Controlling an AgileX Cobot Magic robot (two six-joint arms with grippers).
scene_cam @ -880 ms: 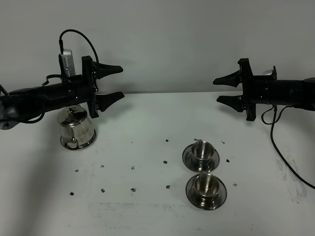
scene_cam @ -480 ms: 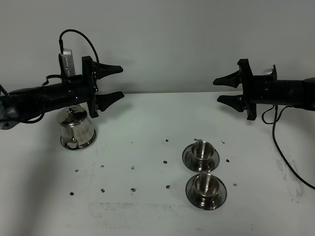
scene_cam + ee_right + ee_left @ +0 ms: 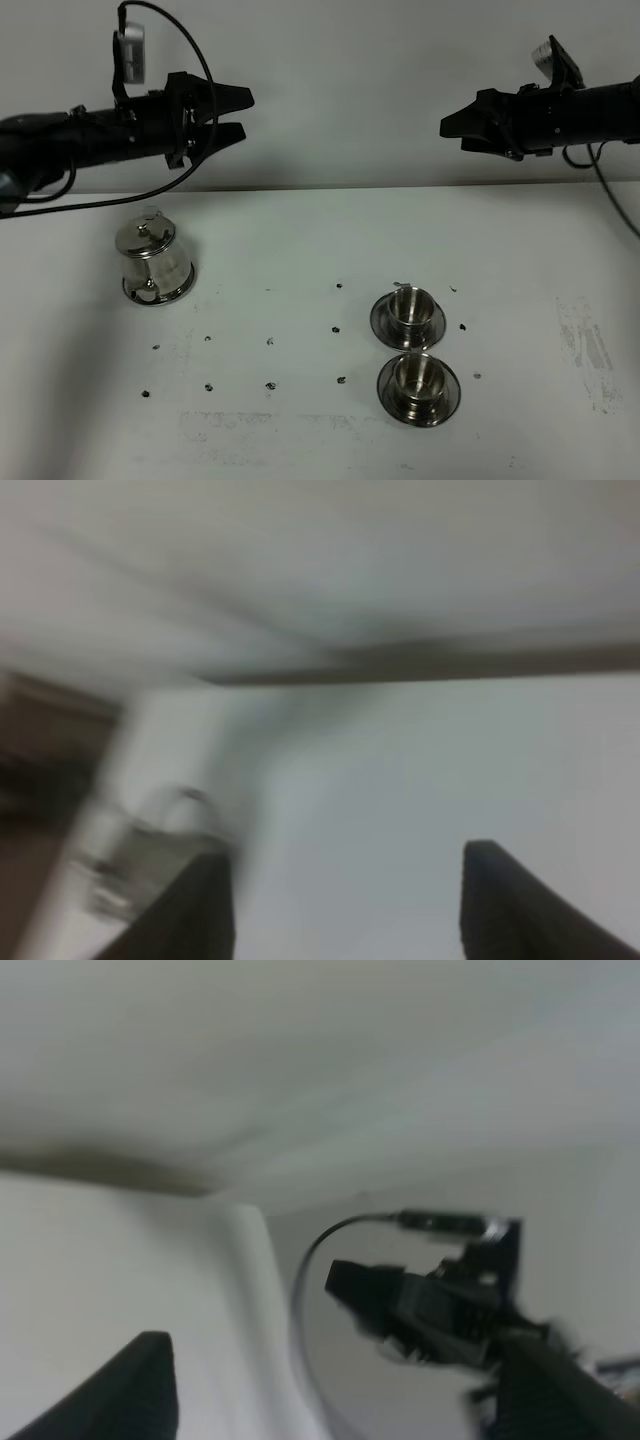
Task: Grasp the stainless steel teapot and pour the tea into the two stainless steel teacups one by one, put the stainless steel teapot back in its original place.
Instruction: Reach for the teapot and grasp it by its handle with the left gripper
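Observation:
The stainless steel teapot [image 3: 155, 262] stands upright at the table's left on its flat steel disc [image 3: 160, 296], of which only the rim shows. The two stainless steel teacups [image 3: 407, 306] [image 3: 418, 376] sit on their saucers right of centre, one behind the other. My left gripper [image 3: 245, 114] is open and empty, high above and behind the teapot. My right gripper [image 3: 455, 133] is open and empty, high at the back right. The right wrist view shows its gripper [image 3: 345, 910] with the fingers wide apart. The left wrist view is blurred, with both fingers [image 3: 110, 1400] showing.
Small dark specks [image 3: 271, 341] are scattered over the white table [image 3: 300, 250]. A grey wall stands behind the table. A black cable [image 3: 615, 200] hangs from the right arm. The left wrist view shows the right arm [image 3: 430, 1300] across the scene.
Both arms have risen well above the table and rolled at the wrist. The left arm no longer covers the teapot's top. Teapot and cups have not moved.

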